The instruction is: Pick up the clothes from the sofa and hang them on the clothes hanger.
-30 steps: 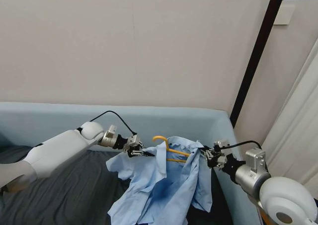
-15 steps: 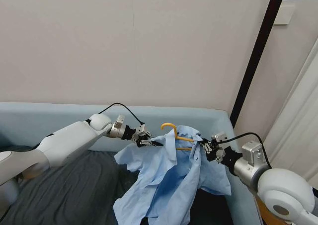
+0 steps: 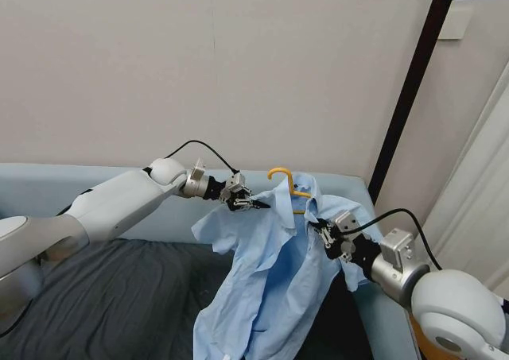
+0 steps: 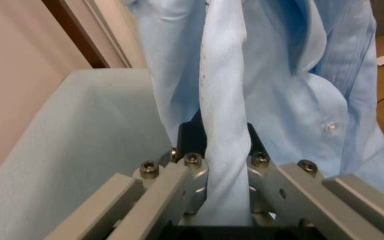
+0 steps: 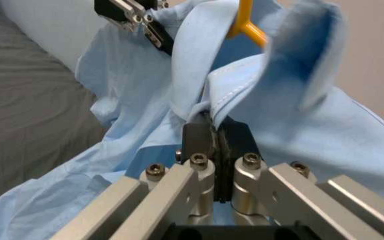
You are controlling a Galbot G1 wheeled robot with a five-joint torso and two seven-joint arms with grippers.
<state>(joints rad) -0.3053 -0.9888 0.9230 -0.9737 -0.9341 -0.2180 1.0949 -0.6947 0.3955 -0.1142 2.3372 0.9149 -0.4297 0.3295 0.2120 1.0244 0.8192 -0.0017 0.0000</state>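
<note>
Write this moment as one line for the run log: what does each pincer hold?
left pincer: shut on shirt | right pincer: shut on shirt | hanger: in shirt collar, hook out | place: above sofa

No text, label, brand mark, number or sign can be read anywhere. The surfaces in sight are all plain: the blue shirt [image 3: 270,280], the yellow hanger [image 5: 245,15], the pale blue sofa [image 3: 79,187] and the wall [image 3: 159,74]. The small pale plate [image 3: 455,22] high on the wall (its face unmarked as far as can be told) bears nothing legible either.
</note>
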